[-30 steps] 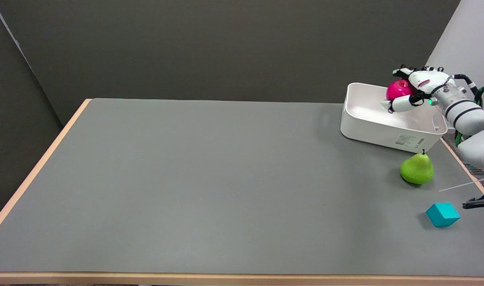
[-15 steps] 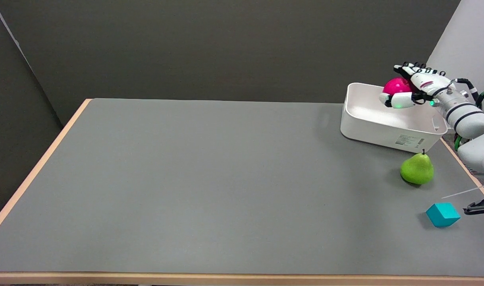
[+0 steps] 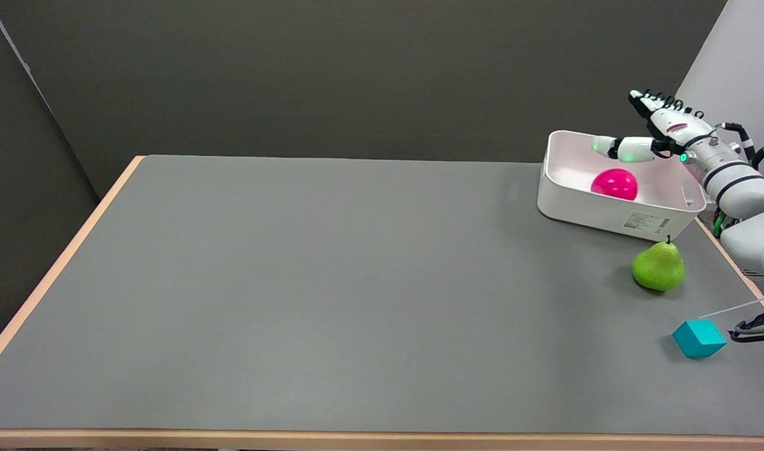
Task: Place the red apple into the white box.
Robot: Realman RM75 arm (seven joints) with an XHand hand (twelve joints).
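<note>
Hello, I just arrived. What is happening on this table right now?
The robot's right hand hovers open above the white box at the table's far right, holding nothing. The red apple lies inside the box, so the placing looks done. A green pear and a teal cube sit on the table nearer the camera, untouched.
</note>
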